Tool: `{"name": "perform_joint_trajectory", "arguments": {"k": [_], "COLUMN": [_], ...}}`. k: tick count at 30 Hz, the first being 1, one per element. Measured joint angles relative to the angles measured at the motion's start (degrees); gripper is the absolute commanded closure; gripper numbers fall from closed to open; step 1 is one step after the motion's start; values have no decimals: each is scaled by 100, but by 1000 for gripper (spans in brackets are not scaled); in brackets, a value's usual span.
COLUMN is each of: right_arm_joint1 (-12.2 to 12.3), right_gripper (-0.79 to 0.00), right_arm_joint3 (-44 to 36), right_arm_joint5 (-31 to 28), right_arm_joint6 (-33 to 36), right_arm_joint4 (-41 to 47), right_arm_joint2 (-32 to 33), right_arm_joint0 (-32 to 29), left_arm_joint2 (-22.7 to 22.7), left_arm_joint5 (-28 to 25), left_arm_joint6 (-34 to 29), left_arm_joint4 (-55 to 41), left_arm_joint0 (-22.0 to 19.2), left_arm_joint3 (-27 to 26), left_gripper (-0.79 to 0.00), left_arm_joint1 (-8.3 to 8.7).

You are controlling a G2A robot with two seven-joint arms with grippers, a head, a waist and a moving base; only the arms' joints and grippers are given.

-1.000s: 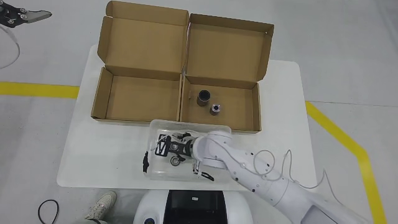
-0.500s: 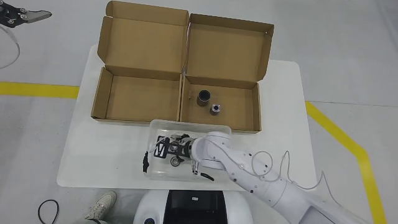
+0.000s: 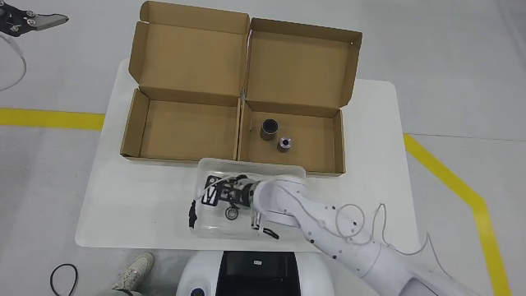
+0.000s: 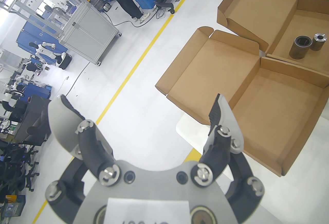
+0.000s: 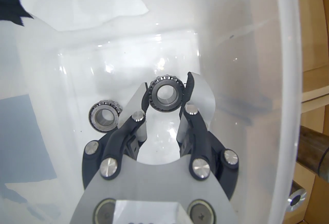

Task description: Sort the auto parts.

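**Right gripper** (image 5: 167, 87) (image 3: 228, 192): inside the clear plastic bin (image 3: 246, 163) (image 5: 288, 55), which sits at the near edge of the white table (image 3: 370, 173). The jaws are drawn narrow and clamp a tapered roller bearing (image 5: 165, 93) from both sides, with the bearing's bore facing the wrist camera. Whether the bearing sits on the bin floor or just above it cannot be told.

**Second tapered roller bearing** (image 5: 104, 115): loose on the bin floor, just beside the gripped one and outside the fingers (image 5: 135, 104).

**Black item** (image 3: 191, 214): at the bin's left end. It shows only as a dark, ragged shape, so its kind is uncertain.

**Left gripper** (image 4: 140, 101) (image 3: 37, 21): over the floor, off the far left corner of the table and well apart from every part. The jaws are spread wide with nothing between them.

**Left cardboard box** (image 3: 185, 130) (image 4: 270, 112): lid folded back, on the far half of the table and touching its neighbour along one wall.

**Right cardboard box** (image 3: 312, 144) (image 4: 303, 19): lid folded back. It holds two parts standing upright near its left wall:
- a dark cylindrical sleeve (image 3: 269, 129) (image 4: 300, 47)
- a smaller metal bushing (image 3: 284, 142) (image 4: 318, 41), just beside the sleeve

The bin's far rim lies near the front wall of this box.
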Motion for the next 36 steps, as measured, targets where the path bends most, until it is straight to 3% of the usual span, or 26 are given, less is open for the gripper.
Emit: {"name": "perform_joint_trajectory", "arguments": {"k": [17, 26, 30, 36], "right_arm_joint1": [458, 626, 670, 690], "right_gripper": [0, 0, 0, 0], "right_arm_joint3": [-722, -668, -610, -1141], "right_arm_joint5": [-1594, -2452, -2602, -2361], "right_arm_joint6": [-1693, -2865, -3328, -3148], "right_arm_joint4": [425, 903, 1030, 1063], "right_arm_joint2": [1287, 2006, 2265, 2415], "right_arm_joint0": [-502, -585, -589, -457], "left_arm_joint2": [0, 0, 0, 0], "left_arm_joint5": [0, 0, 0, 0], "left_arm_joint6": [0, 0, 0, 0], "left_arm_joint4": [0, 0, 0, 0], "left_arm_joint0": [0, 0, 0, 0], "left_arm_joint3": [0, 0, 0, 0], "left_gripper": [-785, -785, -785, -785], "left_arm_joint1": [0, 0, 0, 0]}}
